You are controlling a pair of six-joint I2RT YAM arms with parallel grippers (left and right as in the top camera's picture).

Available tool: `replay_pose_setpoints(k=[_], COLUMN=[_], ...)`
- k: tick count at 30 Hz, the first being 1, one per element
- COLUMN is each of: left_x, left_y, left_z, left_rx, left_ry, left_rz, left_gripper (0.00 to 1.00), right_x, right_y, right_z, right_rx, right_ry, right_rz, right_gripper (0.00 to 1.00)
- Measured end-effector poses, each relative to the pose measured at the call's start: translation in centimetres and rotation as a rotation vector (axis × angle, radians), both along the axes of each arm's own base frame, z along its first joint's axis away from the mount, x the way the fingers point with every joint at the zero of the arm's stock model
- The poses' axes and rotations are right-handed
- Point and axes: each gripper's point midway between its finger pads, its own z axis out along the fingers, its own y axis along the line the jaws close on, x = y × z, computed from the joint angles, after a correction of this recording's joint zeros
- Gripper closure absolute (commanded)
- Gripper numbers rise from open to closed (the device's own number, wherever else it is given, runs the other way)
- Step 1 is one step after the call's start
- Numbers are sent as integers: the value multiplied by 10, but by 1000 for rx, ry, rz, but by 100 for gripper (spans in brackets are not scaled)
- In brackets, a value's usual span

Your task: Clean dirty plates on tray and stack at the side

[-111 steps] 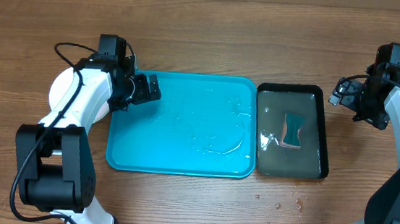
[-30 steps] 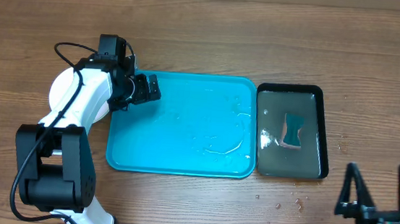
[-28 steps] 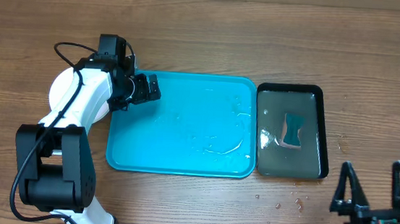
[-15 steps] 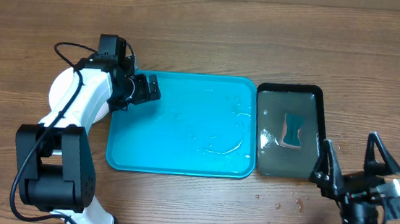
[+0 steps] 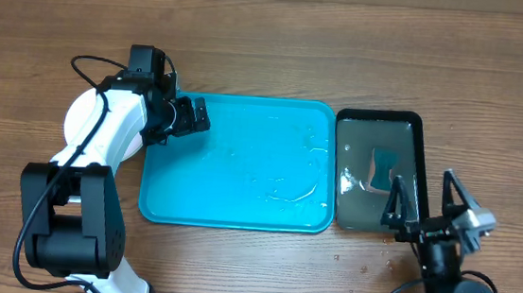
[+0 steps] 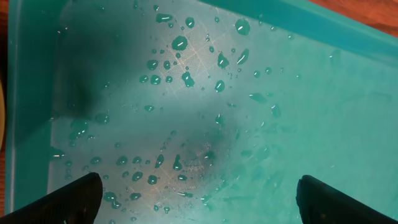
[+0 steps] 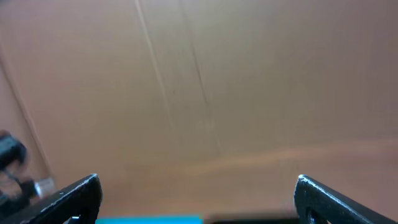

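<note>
The turquoise tray (image 5: 238,197) lies mid-table, wet with drops, and no plate rests on it. My left gripper (image 5: 188,116) is open and empty over the tray's far left corner. The left wrist view shows only the wet tray floor (image 6: 205,93) between the open fingers (image 6: 199,199). A white round edge (image 5: 72,116) shows under my left arm; I cannot tell whether it is a plate. No blue or yellow-green plate is in view. My right gripper (image 5: 425,201) is open and empty, raised near the front edge of the black tray. Its wrist view (image 7: 199,199) looks level toward a brown wall.
A narrower black tray (image 5: 422,156) stands right of the turquoise one, holding water and a teal sponge (image 5: 385,172). Water drops (image 5: 374,266) lie on the wooden table in front of it. A strip of turquoise tray (image 7: 149,219) shows at the bottom of the right wrist view.
My right arm left the far right of the table, folded back to the front edge, and now rises open in front of the black tray. The left arm has not moved.
</note>
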Motion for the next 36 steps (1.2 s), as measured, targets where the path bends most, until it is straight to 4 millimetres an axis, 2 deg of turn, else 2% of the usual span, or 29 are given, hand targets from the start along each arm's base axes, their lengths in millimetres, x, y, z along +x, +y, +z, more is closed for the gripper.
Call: replay_pose_setpoints(k=[3,5,22,36], left_x=[0,0,0,0], left_y=[0,0,0,0], left_z=[0,0,0,0], left_rx=[0,0,0,0], left_ry=[0,1,1,1], left_rz=[0,0,0,0], left_gripper=[0,0,0,0], right_x=[3,3,3,3], right_y=[0,0,0,0], right_z=[-36,-47,-46,-46], right_rx=[-25,-37,-326,-362], right_ry=[146,189,121,114], right_rz=[0,-2,-23,-25], right_gripper=[0,0,0,0])
